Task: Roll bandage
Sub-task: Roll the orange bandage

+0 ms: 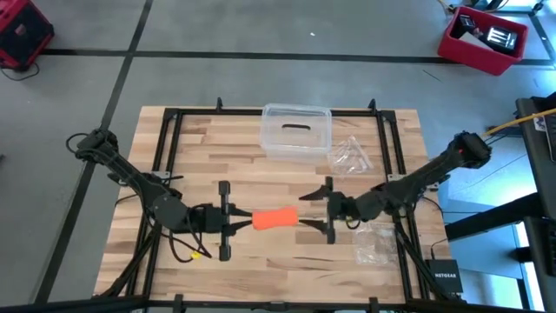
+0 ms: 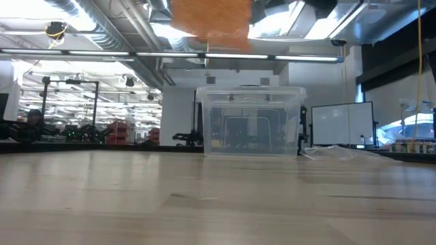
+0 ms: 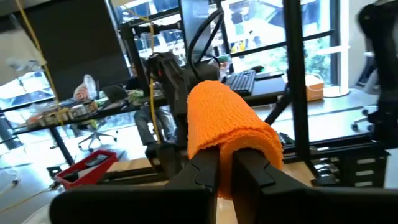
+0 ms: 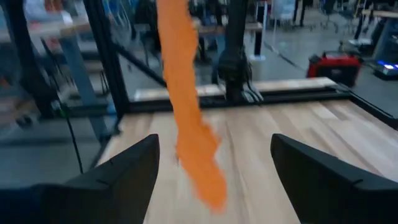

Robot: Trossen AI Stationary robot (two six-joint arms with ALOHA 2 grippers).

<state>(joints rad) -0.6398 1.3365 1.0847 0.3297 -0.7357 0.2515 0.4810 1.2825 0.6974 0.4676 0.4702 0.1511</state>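
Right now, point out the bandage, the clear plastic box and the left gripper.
bandage [image 1: 274, 218], high view, middle of the orange roll.
clear plastic box [image 1: 296, 115], high view, far rim.
left gripper [image 3: 225, 167], left wrist view, between its fingertips, shut on the bandage.

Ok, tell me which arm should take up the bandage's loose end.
Right. Its open gripper already flanks the hanging tail of the bandage, while the left gripper is shut on the rolled part.

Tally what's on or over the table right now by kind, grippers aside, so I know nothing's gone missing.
Orange bandage, held above the wood in the left gripper: 1
Clear plastic box: 1
Crinkled clear plastic bags: 2
Total: 4
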